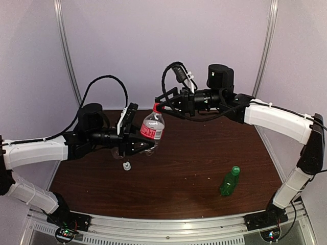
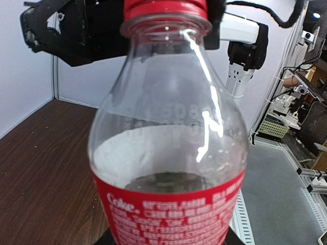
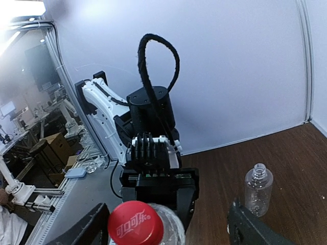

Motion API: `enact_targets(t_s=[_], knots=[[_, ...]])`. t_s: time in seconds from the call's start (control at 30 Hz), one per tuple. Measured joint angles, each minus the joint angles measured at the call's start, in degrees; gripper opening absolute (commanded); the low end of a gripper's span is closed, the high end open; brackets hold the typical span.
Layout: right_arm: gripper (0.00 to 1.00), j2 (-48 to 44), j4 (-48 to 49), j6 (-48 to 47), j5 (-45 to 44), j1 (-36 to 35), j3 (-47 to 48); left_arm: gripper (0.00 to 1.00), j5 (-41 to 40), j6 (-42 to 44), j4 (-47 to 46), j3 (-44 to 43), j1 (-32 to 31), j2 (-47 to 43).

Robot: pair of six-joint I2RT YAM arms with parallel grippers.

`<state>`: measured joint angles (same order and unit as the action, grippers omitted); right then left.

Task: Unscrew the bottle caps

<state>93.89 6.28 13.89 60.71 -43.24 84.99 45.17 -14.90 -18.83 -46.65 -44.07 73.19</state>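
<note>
My left gripper [image 1: 139, 145] is shut on the lower part of a clear Coke bottle [image 1: 152, 127] with a red label and holds it upright above the table. The bottle fills the left wrist view [image 2: 168, 153]. Its round red cap [image 1: 156, 107] is on the neck. My right gripper [image 1: 161, 105] is open around that cap; in the right wrist view the red cap [image 3: 135, 223] sits between the wide-apart fingers [image 3: 245, 227], nearer the left one, touching neither. A green bottle [image 1: 229, 182] with its green cap [image 1: 235, 169] on lies at the right. A white nozzle cap [image 1: 126, 166] lies loose on the table.
A small clear bottle [image 3: 258, 188] with an open neck stands on the dark wooden table [image 1: 194, 153], below and behind the left gripper. White walls close the back and sides. A metal rail [image 1: 168, 224] runs along the near edge.
</note>
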Motion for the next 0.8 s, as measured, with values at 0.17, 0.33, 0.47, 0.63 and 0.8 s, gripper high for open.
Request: enact_targets(t_s=[0.17,0.33,0.47,0.63,0.8], knots=[[0.89,-3.85,-0.07,3.30,-6.82,0.04,-3.04,0.19,-3.28,1.11,1.44,-0.50,0.00,-0.44],[0.89,-6.10,-0.26,6.05,-14.88,-1.09,-3.52,0.19,-6.54,1.75,3.10,-1.14,-0.02,-0.57],[0.84,-6.23,-2.25,7.15,-21.90,-3.50,-3.50,0.19,-8.11,1.81,3.91,-1.84,-0.02,-0.57],[0.71,-5.77,-4.81,7.17,-26.53,-5.62,-2.32,0.19,-9.29,1.81,4.04,-2.32,-0.02,-0.55],[0.48,-5.35,-5.51,7.23,-27.56,-6.05,-1.75,0.18,-9.81,1.88,4.11,-2.60,-0.02,-0.50]])
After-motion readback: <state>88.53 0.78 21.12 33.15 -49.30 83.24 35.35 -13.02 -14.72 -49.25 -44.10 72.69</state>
